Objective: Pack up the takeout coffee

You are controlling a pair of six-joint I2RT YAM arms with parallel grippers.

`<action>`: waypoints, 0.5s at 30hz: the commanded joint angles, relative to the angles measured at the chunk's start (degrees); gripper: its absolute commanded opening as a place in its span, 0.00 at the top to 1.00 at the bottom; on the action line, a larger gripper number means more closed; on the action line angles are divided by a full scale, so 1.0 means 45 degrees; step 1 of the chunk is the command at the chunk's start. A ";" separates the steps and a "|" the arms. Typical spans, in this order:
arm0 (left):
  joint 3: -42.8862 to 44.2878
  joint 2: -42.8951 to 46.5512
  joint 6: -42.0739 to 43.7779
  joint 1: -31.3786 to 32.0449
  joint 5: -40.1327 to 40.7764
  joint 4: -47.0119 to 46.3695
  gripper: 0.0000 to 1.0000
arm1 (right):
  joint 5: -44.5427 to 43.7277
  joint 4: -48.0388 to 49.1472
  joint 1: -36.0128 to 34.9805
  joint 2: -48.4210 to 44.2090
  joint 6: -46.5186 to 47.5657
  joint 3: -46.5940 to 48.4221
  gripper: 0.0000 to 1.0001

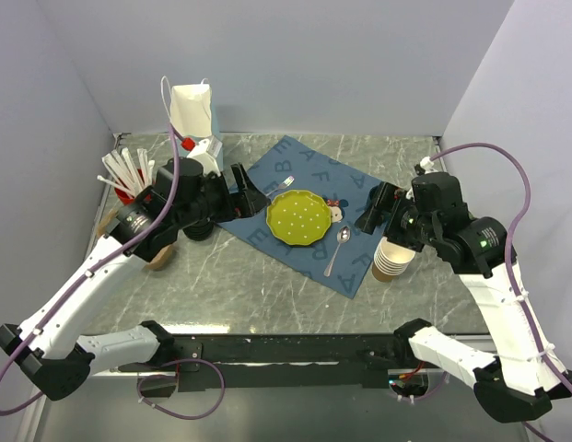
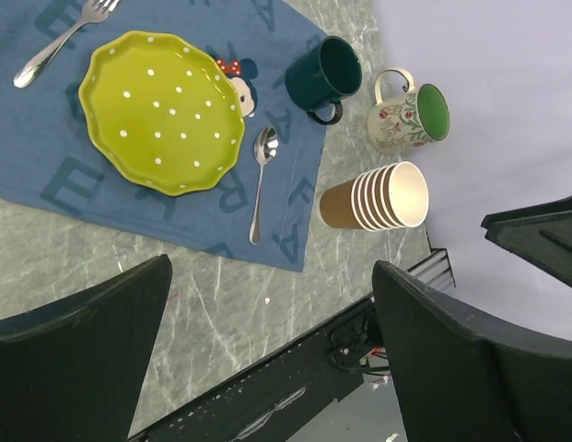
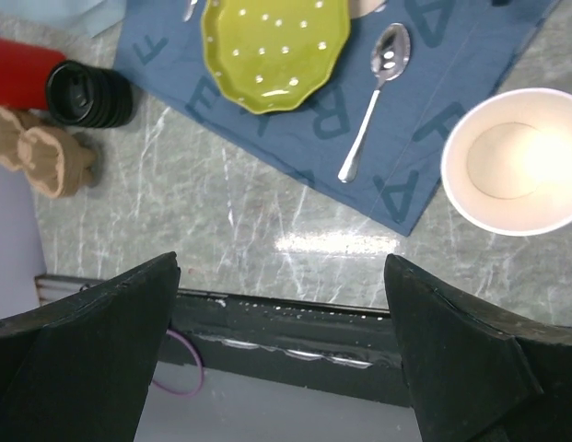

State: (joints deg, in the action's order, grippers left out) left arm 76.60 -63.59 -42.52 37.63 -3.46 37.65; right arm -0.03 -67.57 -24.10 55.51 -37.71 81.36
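Jaws: left gripper (image 2: 272,276) and right gripper (image 3: 284,267) both spread wide, holding nothing | Coffee (image 3: 87,92): black lid up, just off mat's (image 3: 175,55) 9 o'clock edge in top view (cup wall hidden, identity unsure) | Cup stack (image 1: 391,260): 4 o'clock of plate (image 1: 297,218), near right gripper.

There was one yellow-green plate (image 2: 161,110), one spoon (image 2: 261,180) and one fork (image 2: 60,41), all on one blue placemat (image 2: 46,166); one dark green mug (image 2: 324,75) and one floral mug (image 2: 405,115) made two mugs. One nested stack of paper cups (image 2: 378,198) showed some five rims; there was one white paper bag (image 1: 192,109); the white straws (image 1: 129,170) formed one bunch, too small to count.
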 commanded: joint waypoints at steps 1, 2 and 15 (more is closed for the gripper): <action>-0.0108 0.0226 0.0211 -0.0041 -0.0207 -0.1003 0.03 | -0.1456 -0.0781 0.0062 0.0243 -0.0350 0.0513 0.00; -0.0050 0.0109 0.0173 -0.0041 -0.0245 -0.1003 0.03 | -0.1574 -0.1017 0.0062 0.0302 -0.0234 0.0494 0.00; 0.0517 -0.0712 -0.0023 -0.0041 -0.0519 -0.0808 0.03 | -0.1516 -0.1080 0.4279 -0.0050 0.2070 -0.2218 0.42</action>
State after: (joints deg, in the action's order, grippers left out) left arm 76.25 -66.43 -42.63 37.58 -4.29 35.79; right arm -8.29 -75.02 -7.75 58.39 -34.11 73.34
